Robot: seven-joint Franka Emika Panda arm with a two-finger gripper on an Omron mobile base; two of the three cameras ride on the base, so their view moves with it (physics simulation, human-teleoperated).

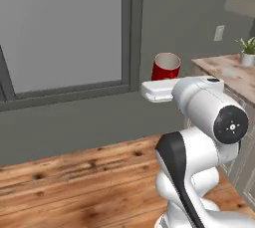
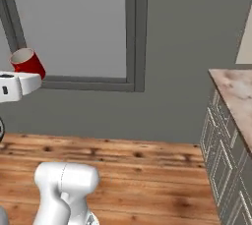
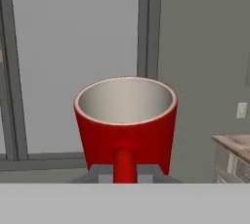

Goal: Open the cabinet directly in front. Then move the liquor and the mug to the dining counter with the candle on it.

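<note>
You are carrying the mug (image 3: 125, 120), and it is off every surface, up in the air in front of the big grey-framed window (image 1: 64, 28). Start at the left of the left base picture: the window fills that side, its sill low and well clear of the cup. Moving right, the mug sits tilted above the white hand (image 1: 159, 91), mouth up and away from the arm. In the hand picture the gripper (image 3: 125, 171) is pressed together on the mug's handle, which stands straight up between the dark tips; I judge the handle grip is there to keep the cup upright and its open mouth free for setting down.

Further right, past the bare grey wall (image 1: 189, 18), comes the counter (image 1: 234, 75), its marbled top running along the right edge of both base pictures over grey fronts. A small potted plant (image 1: 247, 52) stands at its far end. No candle is in sight from here, so whether this is the dining top is, at best, likely.

For room: the wooden floor (image 2: 138, 170) between you and the counter's near edge is open, with nothing standing in the way. Mind the counter's front edge as you swing right, since the mug rides roughly level with the top.
</note>
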